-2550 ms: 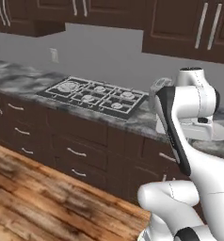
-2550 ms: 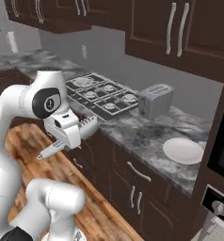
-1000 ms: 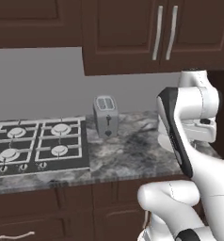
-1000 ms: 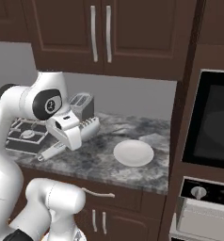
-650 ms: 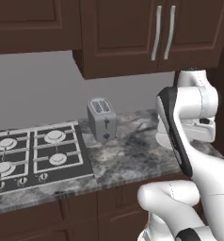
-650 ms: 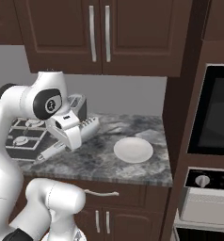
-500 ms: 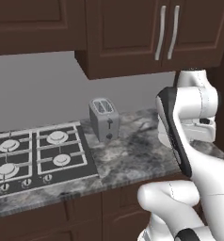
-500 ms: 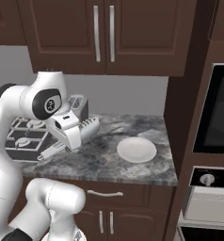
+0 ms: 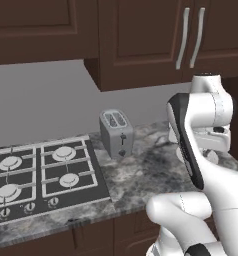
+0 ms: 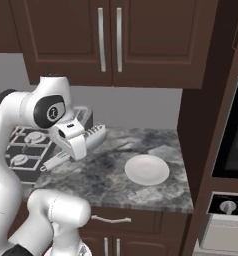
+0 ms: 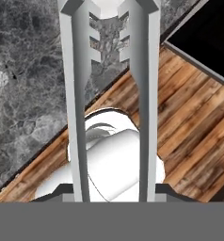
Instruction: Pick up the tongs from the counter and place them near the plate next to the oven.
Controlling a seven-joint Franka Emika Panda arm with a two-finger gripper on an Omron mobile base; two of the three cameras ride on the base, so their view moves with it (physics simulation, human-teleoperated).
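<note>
Carrying the tongs (image 11: 109,94) tucked in close to the arm's body, prob so they don't clip anything while the base rolls up to the stone top (image 10: 111,180). Oven (image 10: 231,150) sits well off to the gripper's far side, w/ the plate (image 10: 146,169) between them, flat on the stone and near the oven cabinet, so the drop spot is basically lined up.

Gripper (image 10: 73,145) is clamped on the tongs: hand view has both long arms running up from the fingertips, ridged tips at the top, floor and stone edge underneath. Tongs hang in the air, touching nothing but the fingers.

View diffs: right base view gives plate + oven + gripper, w/ the tong end poking out past the gripper toward the hob (image 10: 26,147). Left base view gives the toaster (image 9: 116,133) and hob instead; arm blocks the rest.
</note>
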